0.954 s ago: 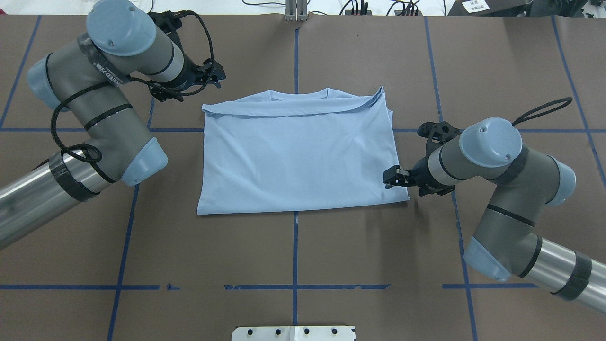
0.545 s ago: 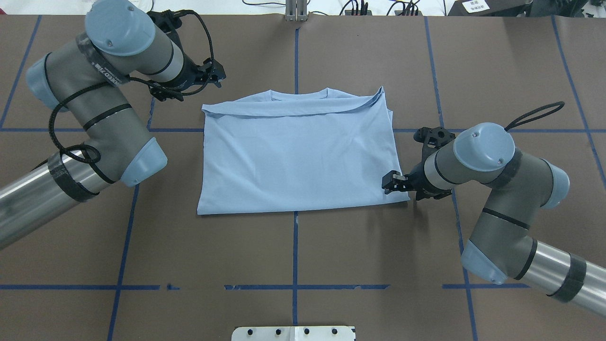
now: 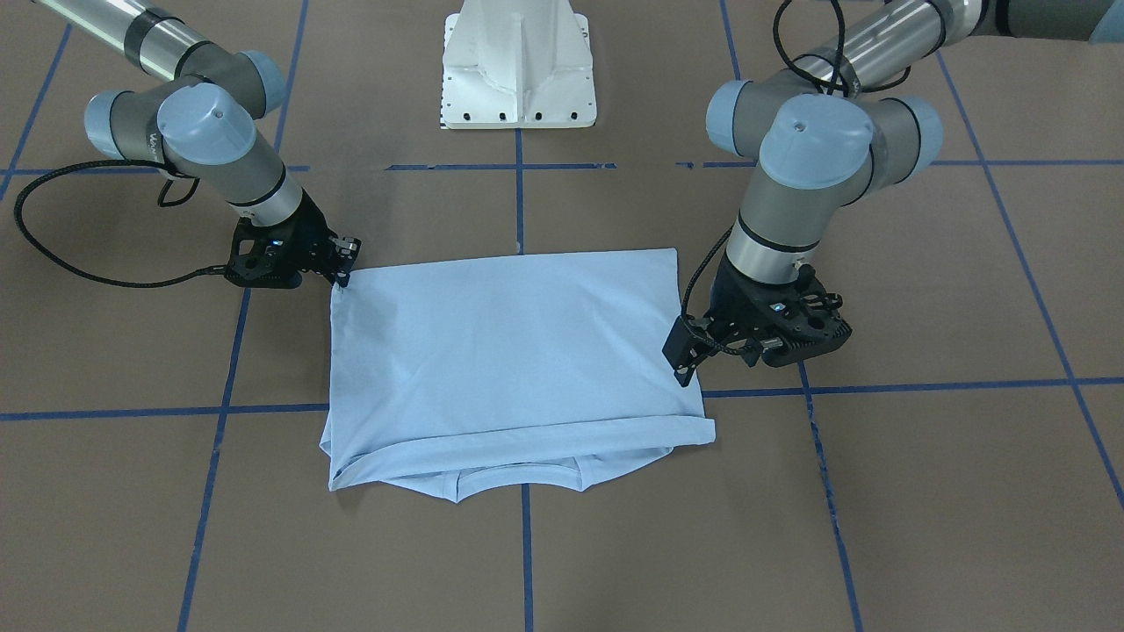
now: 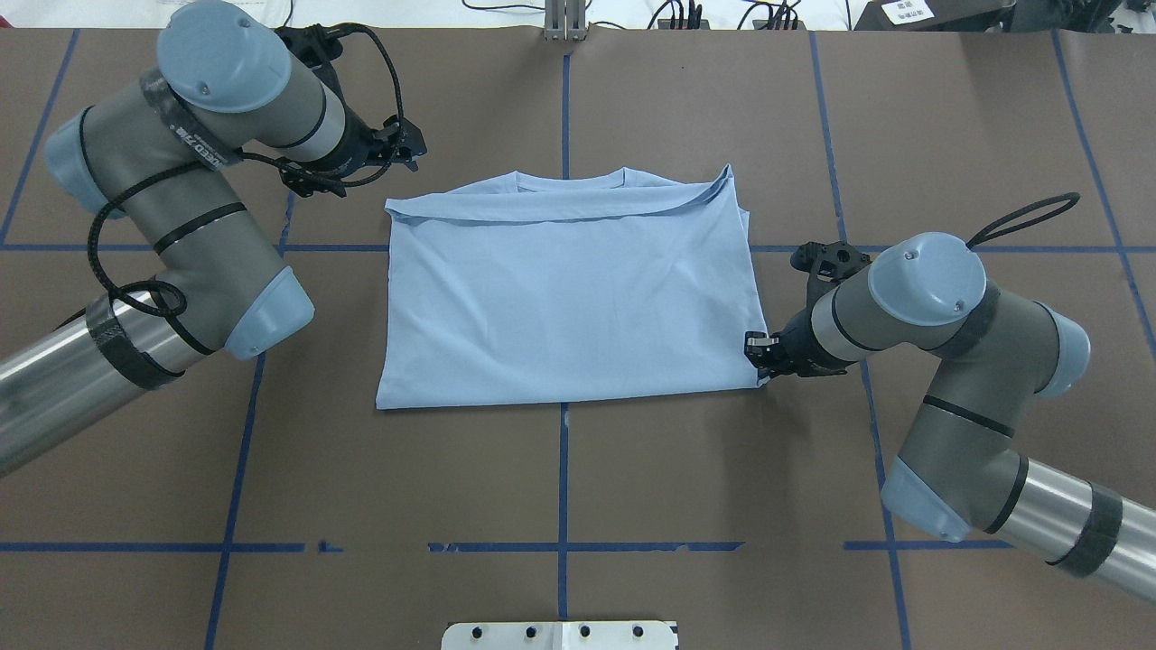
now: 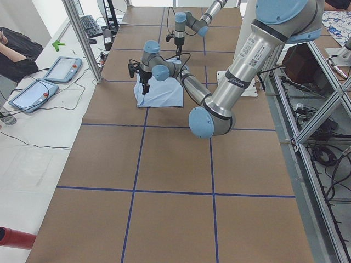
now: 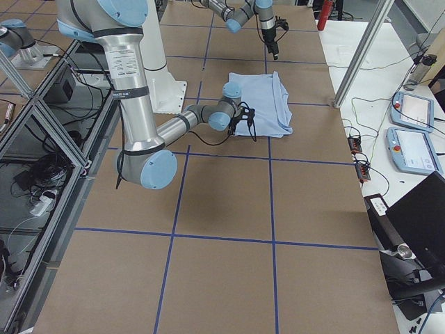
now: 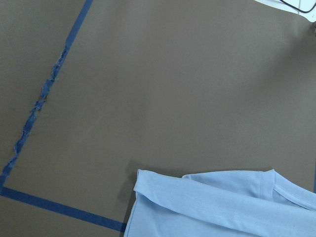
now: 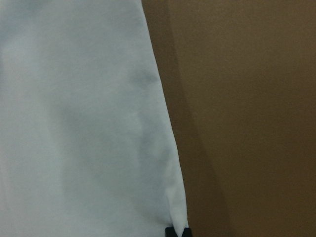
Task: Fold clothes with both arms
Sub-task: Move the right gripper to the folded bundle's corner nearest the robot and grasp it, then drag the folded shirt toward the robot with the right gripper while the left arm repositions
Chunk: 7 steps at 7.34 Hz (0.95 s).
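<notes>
The clothes are one pale blue T-shirt (image 4: 569, 298), lying folded into a rectangle in the middle of the table, with its collar (image 4: 569, 178) at the far edge. It also shows as the T-shirt (image 3: 500, 351) in the front view. My right gripper (image 4: 755, 355) is down at the shirt's near right corner. In the right wrist view that corner of the T-shirt (image 8: 74, 123) tapers into a black fingertip (image 8: 177, 231), so the gripper looks shut on it. My left gripper (image 4: 414, 152) hangs open above the table beside the far left corner and holds nothing. It appears in the front view as the left gripper (image 3: 683, 358).
The brown table cover carries a grid of blue tape lines (image 4: 562, 506). The white pedestal base (image 3: 518, 79) stands at the robot's side. Beyond the far edge lie cables, touch panels (image 5: 60, 68) and a metal post (image 5: 82, 38). A person's sleeve (image 5: 16, 55) shows there.
My right gripper slid from over the shirt toward its near right corner and lowered; that corner now looks drawn in under it. The left arm shifted only slightly.
</notes>
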### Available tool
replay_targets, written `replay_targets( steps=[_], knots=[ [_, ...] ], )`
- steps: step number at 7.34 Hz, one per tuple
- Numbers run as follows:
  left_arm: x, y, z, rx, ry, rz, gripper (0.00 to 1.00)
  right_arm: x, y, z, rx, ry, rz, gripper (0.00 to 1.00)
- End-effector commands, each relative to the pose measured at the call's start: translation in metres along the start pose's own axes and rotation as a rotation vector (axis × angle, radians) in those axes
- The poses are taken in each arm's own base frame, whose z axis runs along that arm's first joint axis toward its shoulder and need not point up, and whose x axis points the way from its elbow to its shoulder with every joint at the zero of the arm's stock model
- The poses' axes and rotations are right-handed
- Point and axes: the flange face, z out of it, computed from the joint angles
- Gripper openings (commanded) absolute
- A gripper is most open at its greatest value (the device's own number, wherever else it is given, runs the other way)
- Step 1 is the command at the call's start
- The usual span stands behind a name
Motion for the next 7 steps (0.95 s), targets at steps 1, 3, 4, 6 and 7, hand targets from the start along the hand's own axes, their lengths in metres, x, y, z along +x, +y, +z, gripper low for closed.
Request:
replay_targets(
  steps=[1, 3, 4, 6, 7],
  knots=[
    [0.0, 0.001, 0.0, -0.001, 0.0, 0.0, 1.0, 0.013, 0.021, -0.018, -0.008, -0.014, -0.015, 0.0],
    [-0.008, 0.003, 0.002, 0.001, -0.007, -0.024, 1.0, 0.043, 0.12, -0.044, -0.117, -0.013, -0.105, 0.0],
    [-0.007, 0.005, 0.0, 0.019, -0.005, -0.03, 1.0, 0.054, 0.167, -0.055, -0.19, -0.005, -0.157, 0.0],
    [0.003, 0.024, -0.001, 0.007, 0.011, -0.051, 1.0, 0.06, 0.25, -0.05, -0.344, 0.035, -0.186, 0.0],
    [0.004, 0.032, 0.0, -0.001, 0.015, -0.056, 1.0, 0.057, 0.284, -0.048, -0.407, 0.044, -0.194, 0.0]
  ],
)
